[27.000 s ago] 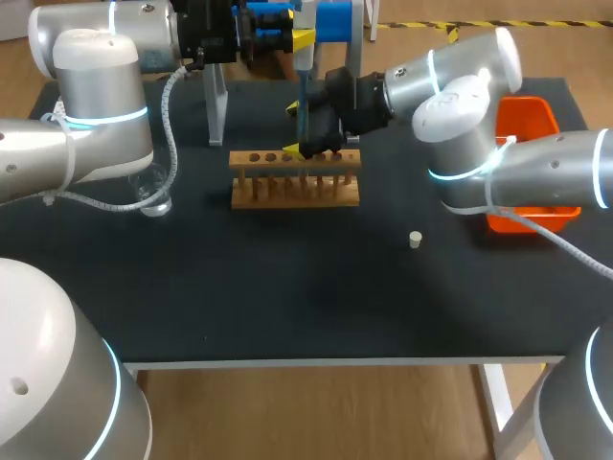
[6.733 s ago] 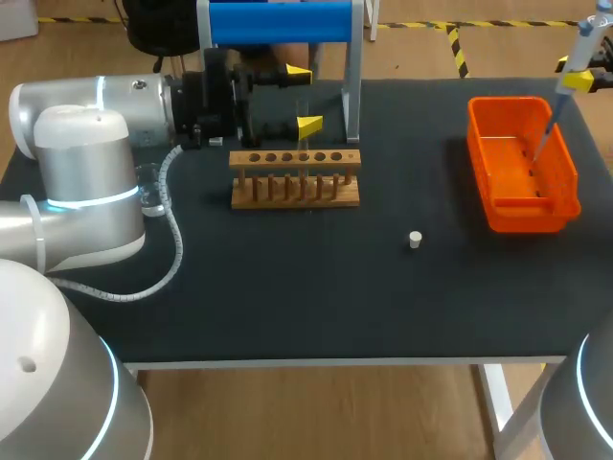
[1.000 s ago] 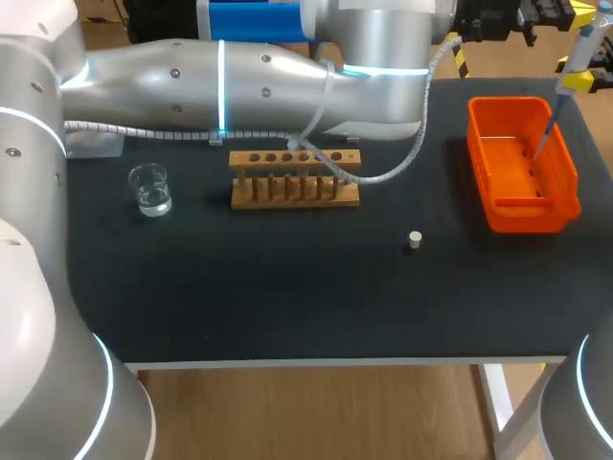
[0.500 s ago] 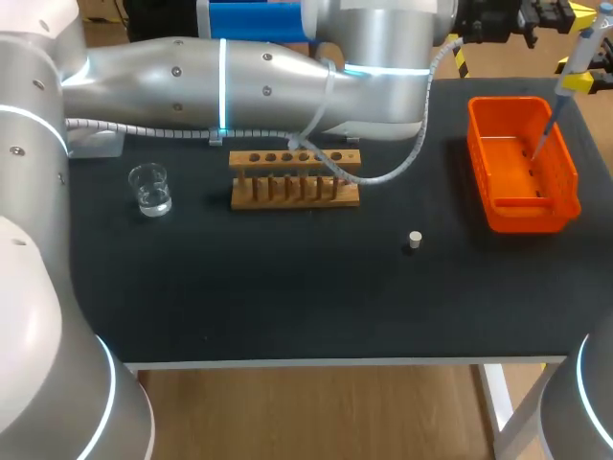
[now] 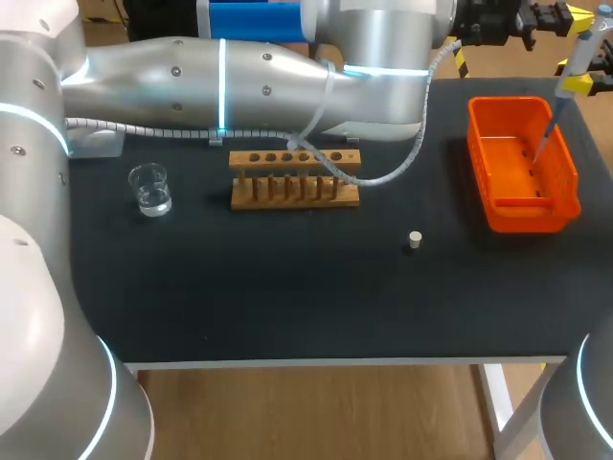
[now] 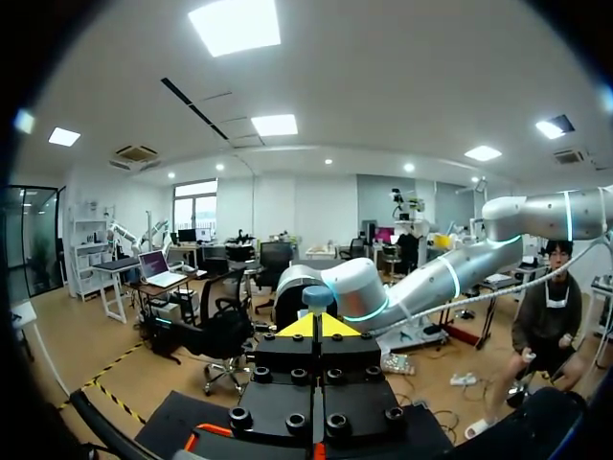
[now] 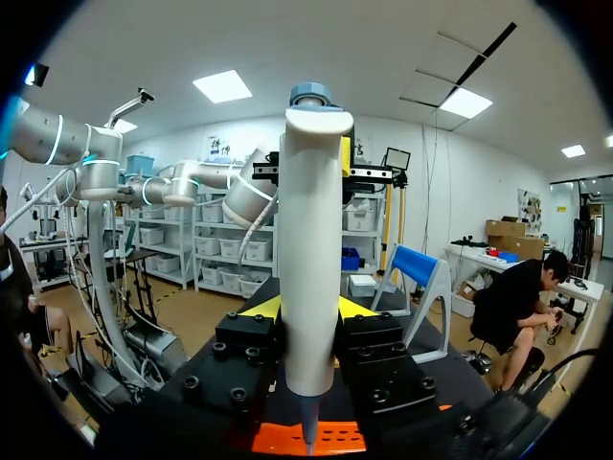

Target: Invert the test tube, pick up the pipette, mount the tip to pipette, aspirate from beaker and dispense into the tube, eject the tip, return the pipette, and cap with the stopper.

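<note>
My right gripper is shut on the white pipette, holding it upright at the table's far right. Its thin lower end hangs over the orange bin. In the right wrist view the pipette stands between the yellow fingertips. My left arm reaches across the back of the table, and its shut gripper is at the pipette's top. In the left wrist view the blue plunger button sits just ahead of the closed tips of the left gripper.
A wooden test tube rack stands mid-table under the left arm. A glass beaker with some liquid is to its left. A small white stopper lies in front of the rack to the right. The blue pipette stand is at the back.
My left gripper has moved across the table to the pipette's top. The right gripper and the pipette have moved to the far right, over the bin.
</note>
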### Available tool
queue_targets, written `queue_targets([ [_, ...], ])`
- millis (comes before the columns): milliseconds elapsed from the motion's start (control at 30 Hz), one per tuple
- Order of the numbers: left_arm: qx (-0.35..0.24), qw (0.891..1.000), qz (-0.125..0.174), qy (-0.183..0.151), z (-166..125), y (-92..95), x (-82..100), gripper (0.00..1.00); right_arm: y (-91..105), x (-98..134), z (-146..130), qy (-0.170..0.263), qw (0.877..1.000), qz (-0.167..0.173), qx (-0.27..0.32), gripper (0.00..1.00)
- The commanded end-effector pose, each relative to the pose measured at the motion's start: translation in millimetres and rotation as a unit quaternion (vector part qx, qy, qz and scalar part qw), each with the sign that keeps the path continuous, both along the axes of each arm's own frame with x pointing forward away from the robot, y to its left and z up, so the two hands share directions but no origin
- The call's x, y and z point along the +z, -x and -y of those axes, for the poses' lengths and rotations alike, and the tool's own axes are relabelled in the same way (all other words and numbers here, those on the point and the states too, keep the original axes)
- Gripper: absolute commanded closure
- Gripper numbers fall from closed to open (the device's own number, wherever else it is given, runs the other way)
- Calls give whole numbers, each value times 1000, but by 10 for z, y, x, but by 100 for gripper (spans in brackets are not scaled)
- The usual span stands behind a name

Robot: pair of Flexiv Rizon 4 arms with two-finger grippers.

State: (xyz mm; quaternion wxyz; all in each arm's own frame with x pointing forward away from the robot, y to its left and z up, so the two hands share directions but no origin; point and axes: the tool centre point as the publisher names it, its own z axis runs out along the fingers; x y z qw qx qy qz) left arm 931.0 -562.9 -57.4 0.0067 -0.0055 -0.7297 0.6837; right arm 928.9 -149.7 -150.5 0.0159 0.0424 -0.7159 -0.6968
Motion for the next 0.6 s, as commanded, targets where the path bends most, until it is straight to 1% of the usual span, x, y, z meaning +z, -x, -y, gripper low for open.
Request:
queue_targets([
  [33, 2, 1000, 0, -2, 10, 21, -93, 100, -13, 57, 1, 0, 1000, 0, 2, 100],
  [433, 4, 1000, -2, -2, 10, 25, -178, 100, -13, 57, 1, 0, 1000, 0, 2, 100],
  [600, 7, 1000, -4, -8, 13, 22, -213, 100, -13, 57, 1, 0, 1000, 0, 2, 100],
])
